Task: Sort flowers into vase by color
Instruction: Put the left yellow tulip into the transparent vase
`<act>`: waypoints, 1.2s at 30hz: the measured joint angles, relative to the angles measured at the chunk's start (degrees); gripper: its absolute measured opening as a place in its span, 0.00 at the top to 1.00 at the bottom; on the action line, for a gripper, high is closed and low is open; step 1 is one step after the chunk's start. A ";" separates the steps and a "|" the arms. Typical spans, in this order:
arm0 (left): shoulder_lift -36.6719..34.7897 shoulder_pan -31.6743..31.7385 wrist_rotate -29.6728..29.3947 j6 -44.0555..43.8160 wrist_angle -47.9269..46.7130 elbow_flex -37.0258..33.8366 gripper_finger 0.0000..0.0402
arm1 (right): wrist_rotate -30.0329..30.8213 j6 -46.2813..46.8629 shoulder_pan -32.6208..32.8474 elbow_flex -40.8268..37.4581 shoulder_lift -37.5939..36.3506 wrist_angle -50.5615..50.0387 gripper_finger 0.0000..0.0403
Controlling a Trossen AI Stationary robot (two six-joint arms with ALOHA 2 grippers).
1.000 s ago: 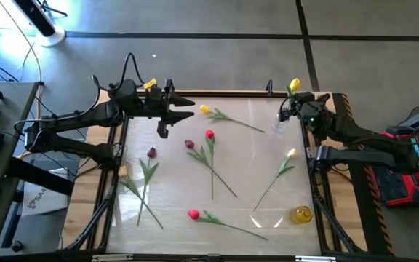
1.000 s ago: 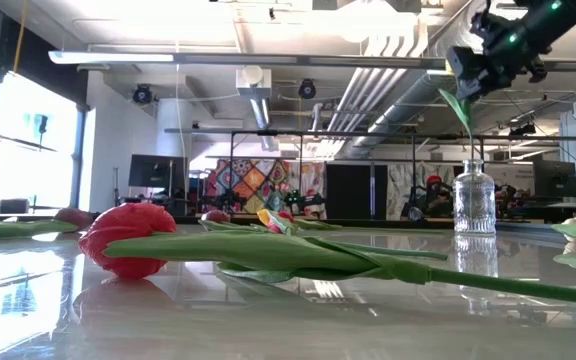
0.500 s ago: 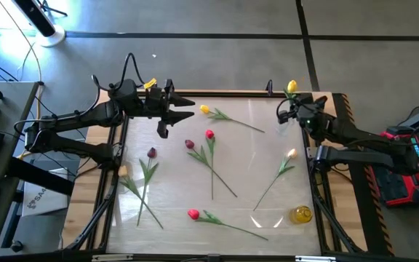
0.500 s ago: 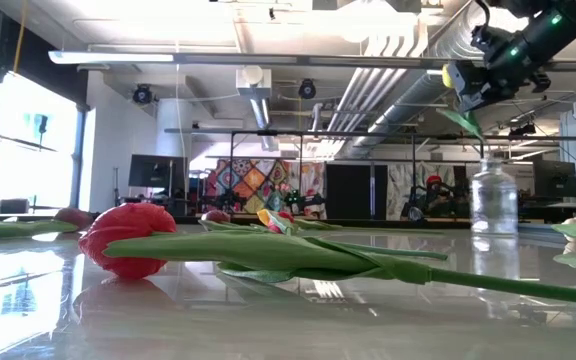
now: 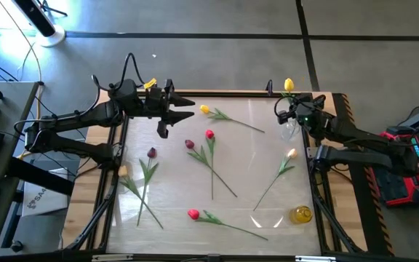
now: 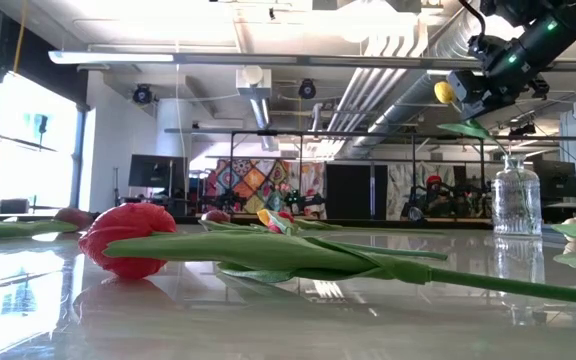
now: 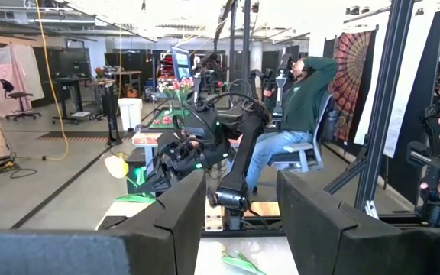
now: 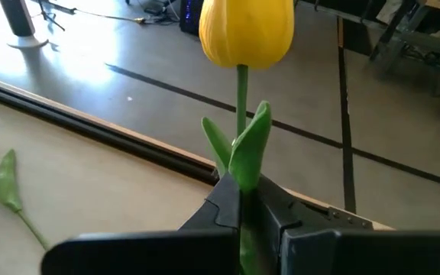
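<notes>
A yellow tulip [image 8: 247, 30] with a green stem is seen above the clear glass vase [image 6: 515, 201]. Near the vase, tulips in yellow [image 5: 204, 110], red [image 5: 209, 134], maroon [image 5: 189, 144] and peach [image 5: 291, 153] are shown on the pale glossy table [image 5: 253, 175]. A yellow jar [image 5: 301, 214] is seen at the table's corner.

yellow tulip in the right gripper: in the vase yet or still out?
In the vase. The right gripper is shut on the yellow tulip, held upright over the clear vase; the stem's lower end is inside it.

Robotics lab: exposed ceiling ducts [image 6: 268, 95], equipment racks, seated person [image 7: 300, 114].
</notes>
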 joint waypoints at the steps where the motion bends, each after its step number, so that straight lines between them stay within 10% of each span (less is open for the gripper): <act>1: 0.00 0.02 0.00 0.00 0.00 0.00 0.62 | 0.01 -0.32 -0.14 0.00 0.09 0.05 1.00; 36: 0.01 0.02 0.00 -0.02 0.00 0.00 0.62 | 0.32 -6.00 -2.18 -8.55 -0.50 14.11 1.00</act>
